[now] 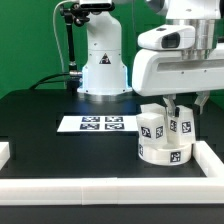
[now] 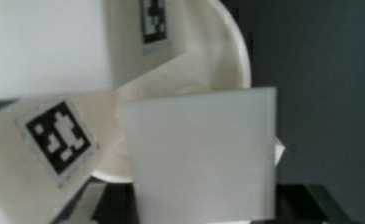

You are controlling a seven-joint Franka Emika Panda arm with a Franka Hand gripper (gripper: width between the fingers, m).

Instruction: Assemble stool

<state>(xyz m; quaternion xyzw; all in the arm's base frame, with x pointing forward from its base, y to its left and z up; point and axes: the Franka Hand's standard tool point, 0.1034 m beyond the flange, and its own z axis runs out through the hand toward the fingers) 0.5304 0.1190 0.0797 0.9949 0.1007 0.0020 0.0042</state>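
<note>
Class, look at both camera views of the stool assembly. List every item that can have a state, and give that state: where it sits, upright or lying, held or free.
Seat: lying flat on the black table, near the white border rail.
Legs: upright on the seat; how many, unclear.
Gripper: low over the legs; open or shut cannot be told.
Marker board: flat on the table, untouched.

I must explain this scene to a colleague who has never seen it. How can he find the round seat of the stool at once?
Start at the black table and go to its corner on the exterior view's right, where the white border rails meet. The seat lies there, under the gripper. It is a low round white disc with tags on its side wall and blocky legs on top, unlike the flat marker board.
</note>
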